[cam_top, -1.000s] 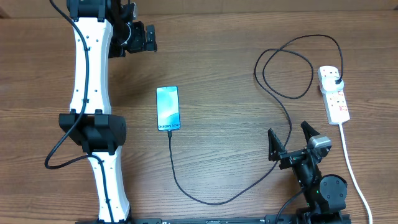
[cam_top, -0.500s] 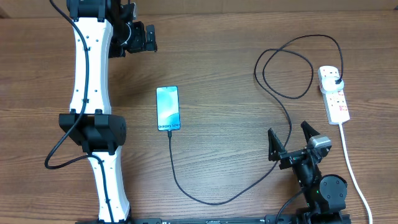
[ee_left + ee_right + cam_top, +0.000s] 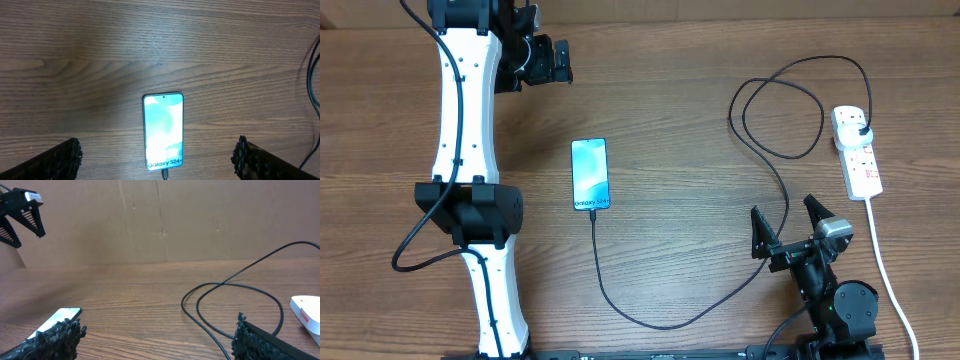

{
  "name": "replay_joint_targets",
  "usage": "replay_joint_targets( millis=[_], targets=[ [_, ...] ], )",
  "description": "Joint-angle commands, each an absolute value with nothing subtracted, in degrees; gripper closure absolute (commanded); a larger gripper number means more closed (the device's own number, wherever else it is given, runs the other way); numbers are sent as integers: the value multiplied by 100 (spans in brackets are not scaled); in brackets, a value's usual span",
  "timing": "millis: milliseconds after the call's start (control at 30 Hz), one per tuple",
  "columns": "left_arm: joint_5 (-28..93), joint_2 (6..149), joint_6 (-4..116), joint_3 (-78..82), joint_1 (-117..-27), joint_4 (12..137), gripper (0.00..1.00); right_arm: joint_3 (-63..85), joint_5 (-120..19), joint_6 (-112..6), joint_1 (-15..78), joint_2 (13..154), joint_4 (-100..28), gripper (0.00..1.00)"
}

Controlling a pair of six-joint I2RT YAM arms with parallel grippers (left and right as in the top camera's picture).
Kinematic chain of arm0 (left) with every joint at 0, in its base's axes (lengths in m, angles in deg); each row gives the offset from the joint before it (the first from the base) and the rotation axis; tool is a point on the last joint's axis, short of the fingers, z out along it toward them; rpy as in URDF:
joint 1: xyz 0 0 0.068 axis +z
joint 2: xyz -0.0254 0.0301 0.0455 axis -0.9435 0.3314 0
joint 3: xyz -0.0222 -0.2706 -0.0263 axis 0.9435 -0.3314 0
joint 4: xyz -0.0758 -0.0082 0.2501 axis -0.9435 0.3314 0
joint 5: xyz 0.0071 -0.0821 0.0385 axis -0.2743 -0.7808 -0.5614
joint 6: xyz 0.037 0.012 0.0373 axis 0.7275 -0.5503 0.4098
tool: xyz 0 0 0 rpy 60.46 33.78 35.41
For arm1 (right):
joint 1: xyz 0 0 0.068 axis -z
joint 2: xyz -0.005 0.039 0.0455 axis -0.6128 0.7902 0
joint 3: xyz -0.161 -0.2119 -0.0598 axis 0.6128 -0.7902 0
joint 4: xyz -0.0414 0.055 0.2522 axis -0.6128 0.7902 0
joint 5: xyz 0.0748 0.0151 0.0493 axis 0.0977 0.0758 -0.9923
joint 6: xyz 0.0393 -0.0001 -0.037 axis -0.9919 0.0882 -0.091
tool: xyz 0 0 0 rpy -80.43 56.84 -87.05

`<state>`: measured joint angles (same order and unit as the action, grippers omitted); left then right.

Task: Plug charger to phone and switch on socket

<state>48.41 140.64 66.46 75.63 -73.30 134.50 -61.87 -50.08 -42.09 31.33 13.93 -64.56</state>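
The phone [image 3: 590,174] lies mid-table with its light-blue screen lit. It also shows in the left wrist view [image 3: 163,131] and at the left of the right wrist view [image 3: 60,317]. The black charger cable [image 3: 650,318] runs from the phone's near end, where its tip [image 3: 164,174] sits, loops rightwards [image 3: 235,287] and ends in a black plug [image 3: 861,129] in the white socket [image 3: 858,152]. My left gripper [image 3: 548,60] is open at the far left, apart from the phone. My right gripper [image 3: 788,226] is open near the front right, beside the cable.
The socket's thick white cord [image 3: 882,268] runs to the front right edge. A brown cardboard wall [image 3: 160,220] stands behind the table. The left arm [image 3: 460,150] stretches along the table's left side.
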Motion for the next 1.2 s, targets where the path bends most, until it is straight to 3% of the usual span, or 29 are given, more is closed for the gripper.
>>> replay_joint_targets(
  millis=[0, 367, 800, 1167],
  targets=[
    [4850, 13989, 6611, 7650, -7374, 13447, 0, -6248, -4955, -4204, 3100, 1326, -6473, 0],
    [4850, 13231, 6611, 7349, -7498, 13445, 0, -6248, -4955, -4204, 3100, 1326, -6473, 0],
    [4850, 10224, 6611, 4549, -7518, 13450, 0, -6248, -4955, -4204, 3100, 1326, -6473, 0],
    [4957, 8687, 6616, 2641, -7518, 13450, 0, -6248, -4955, -4204, 3100, 1326, -6473, 0]
  ],
)
